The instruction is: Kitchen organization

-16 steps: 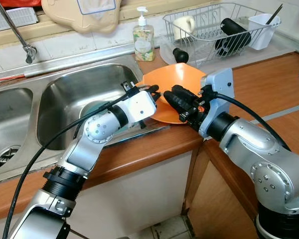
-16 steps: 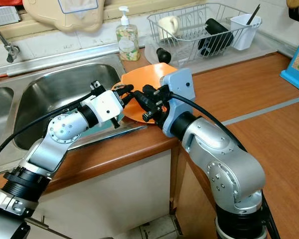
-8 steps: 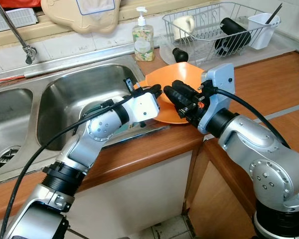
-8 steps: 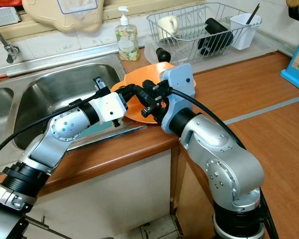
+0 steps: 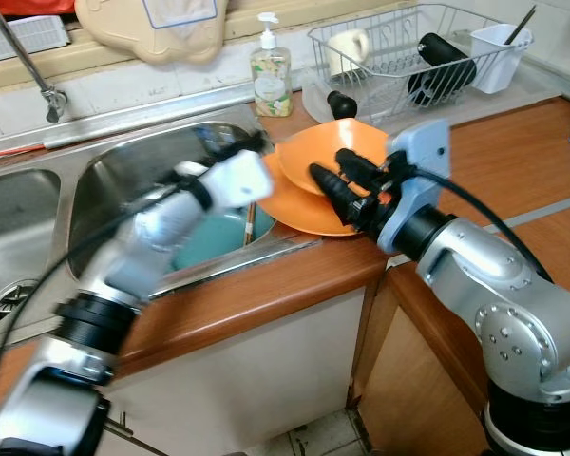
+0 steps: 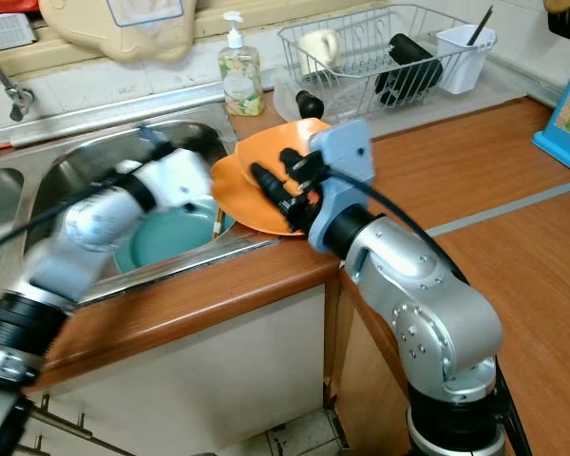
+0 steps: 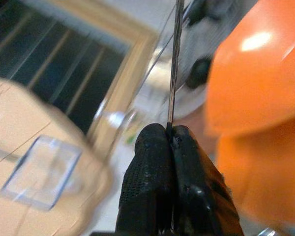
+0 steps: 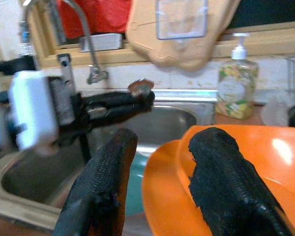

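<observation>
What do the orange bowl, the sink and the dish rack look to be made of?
Orange bowl: probably plastic, smooth and glossy, judging by its uniform colour and soft highlight. Sink: brushed stainless steel, grey with dull reflections. Dish rack: thin metal wire, pale coated or plated finish; which one is unclear.

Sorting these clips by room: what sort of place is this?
A home kitchen, most likely: a steel sink set in a wooden counter, a soap bottle behind it, and a wire dish rack.
</observation>
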You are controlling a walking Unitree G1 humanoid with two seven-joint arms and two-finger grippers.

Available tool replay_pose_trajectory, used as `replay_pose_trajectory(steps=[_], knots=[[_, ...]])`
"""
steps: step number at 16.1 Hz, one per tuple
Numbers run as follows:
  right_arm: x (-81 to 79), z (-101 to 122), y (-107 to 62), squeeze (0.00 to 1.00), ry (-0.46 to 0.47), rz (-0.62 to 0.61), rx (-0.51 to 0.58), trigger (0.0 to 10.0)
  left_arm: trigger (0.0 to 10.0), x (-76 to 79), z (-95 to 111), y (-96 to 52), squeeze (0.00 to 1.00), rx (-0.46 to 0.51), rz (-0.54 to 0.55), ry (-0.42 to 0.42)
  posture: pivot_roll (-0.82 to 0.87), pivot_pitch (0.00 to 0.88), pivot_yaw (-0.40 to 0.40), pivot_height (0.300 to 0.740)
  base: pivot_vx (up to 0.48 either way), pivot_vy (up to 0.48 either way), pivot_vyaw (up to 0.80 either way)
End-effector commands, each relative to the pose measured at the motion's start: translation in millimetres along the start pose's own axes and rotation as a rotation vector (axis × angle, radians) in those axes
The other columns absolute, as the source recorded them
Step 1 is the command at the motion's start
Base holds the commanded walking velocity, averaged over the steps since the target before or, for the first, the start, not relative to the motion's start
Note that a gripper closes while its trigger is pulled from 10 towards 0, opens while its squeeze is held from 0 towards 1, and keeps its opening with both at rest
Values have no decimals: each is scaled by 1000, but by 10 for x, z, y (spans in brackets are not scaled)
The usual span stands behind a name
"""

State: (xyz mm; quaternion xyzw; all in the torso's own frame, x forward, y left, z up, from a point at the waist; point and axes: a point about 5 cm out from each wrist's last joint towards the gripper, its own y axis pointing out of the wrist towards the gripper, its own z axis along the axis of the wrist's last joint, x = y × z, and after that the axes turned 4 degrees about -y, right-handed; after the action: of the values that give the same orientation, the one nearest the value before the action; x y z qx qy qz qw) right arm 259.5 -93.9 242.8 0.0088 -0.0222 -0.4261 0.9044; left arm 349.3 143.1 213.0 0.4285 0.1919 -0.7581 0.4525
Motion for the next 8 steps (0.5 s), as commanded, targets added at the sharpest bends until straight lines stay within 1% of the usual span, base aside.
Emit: replay_pose_trajectory(steps=[1,2,4,5,6,8], knots=[[-80,40,-4,0,-15,47,26,10000,0,-168,-65,-20,0,-35,62,31,-63,0,137,740,0,0,0],[-96,38,-1,0,-23,60,27,10000,0,-223,-150,-45,0,-82,73,50,-61,0,138,740,0,0,0],[-115,29,5,0,-29,75,24,10000,0,-250,-330,-79,0,-172,63,64,-57,0,141,740,0,0,0],[-136,13,2,0,-38,95,13,10000,0,-219,-465,-105,0,-249,20,61,-55,0,144,740,0,0,0],[-150,2,0,0,-44,108,4,10000,0,-197,-524,-121,0,-279,-3,66,-52,0,145,740,0,0,0],[-241,-99,-27,0,-52,188,-72,10000,0,-61,-759,-184,0,-382,-84,27,-55,0,143,740,0,0,0]])
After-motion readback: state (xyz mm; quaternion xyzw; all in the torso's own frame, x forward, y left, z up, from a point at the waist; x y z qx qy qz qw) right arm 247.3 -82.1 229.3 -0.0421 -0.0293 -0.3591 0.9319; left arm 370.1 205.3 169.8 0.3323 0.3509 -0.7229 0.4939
